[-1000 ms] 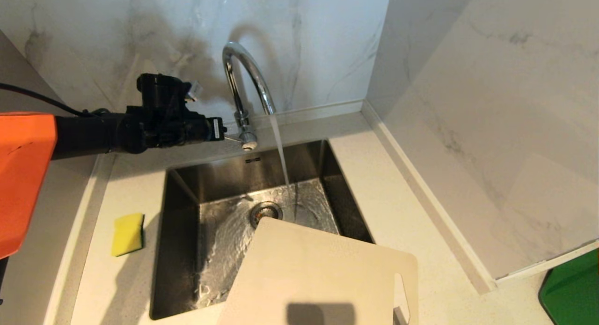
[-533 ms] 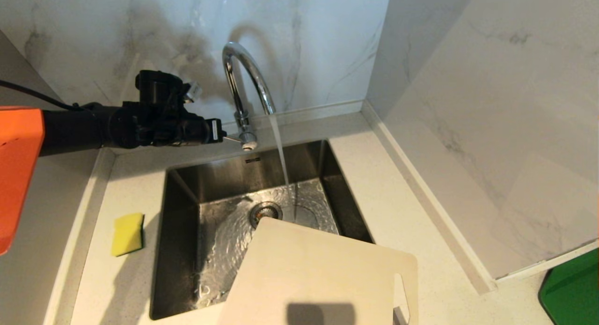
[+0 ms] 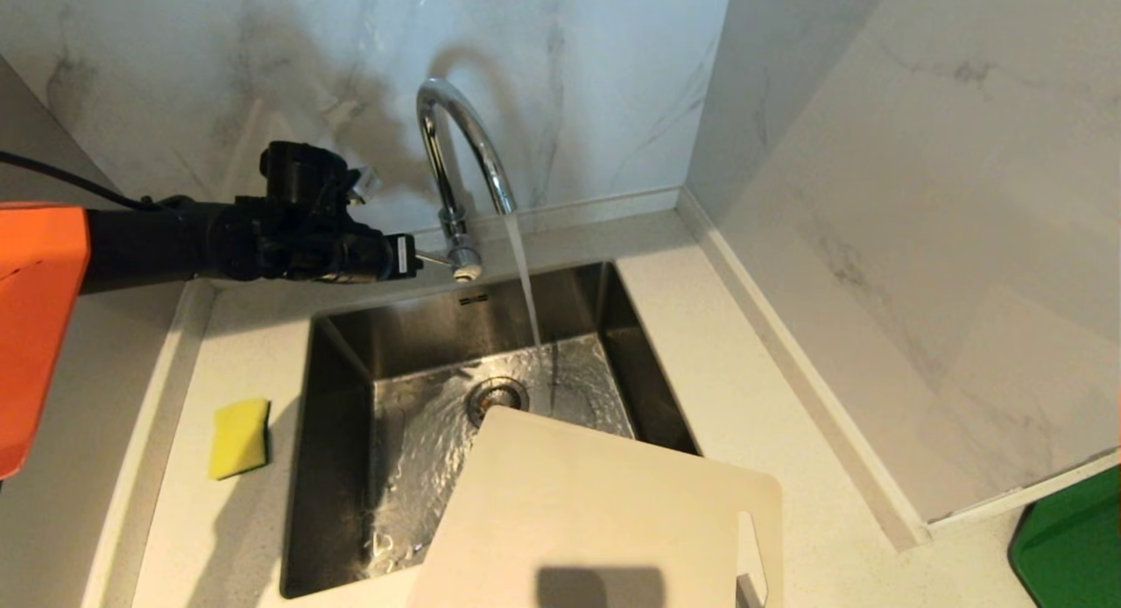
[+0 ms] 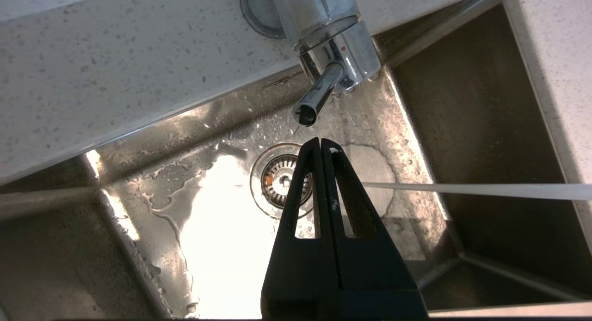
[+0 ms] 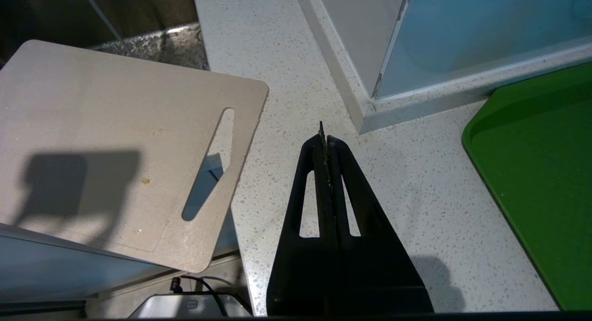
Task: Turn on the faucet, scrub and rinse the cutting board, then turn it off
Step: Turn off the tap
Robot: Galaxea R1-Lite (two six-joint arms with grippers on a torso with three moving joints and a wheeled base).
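Faucet: the faucet stands behind the sink, its arched spout curving forward, and water is pouring from it in a steady stream down to the sink floor beside the drain.
Lever: the thin lever sticks out from the base of the faucet, its open end aimed toward the left gripper's tips in the left wrist view.
Left gripper: the left gripper reaches in from the left, level with the base of the faucet, fingers pressed flat together and holding nothing; its tips sit just short of the lever's end, and whether they touch is hard to tell.
Left wrist check: the left gripper shows both black fingers closed into a single point, with the wet sink floor below them.
Cutting board: the cutting board lies tilted across the near right corner of the sink, one corner jutting out over the basin close to the drain, the slot handle on its right side; the stream falls just past that corner.
Board surface: the right wrist view shows a few small yellowish specks on the cutting board.
Right gripper: the right gripper hangs over the countertop to the right of the board, fingers closed, empty.
Sponge: a yellow sponge rests on the counter left of the sink.
Tray: a green tray sits at the far right.
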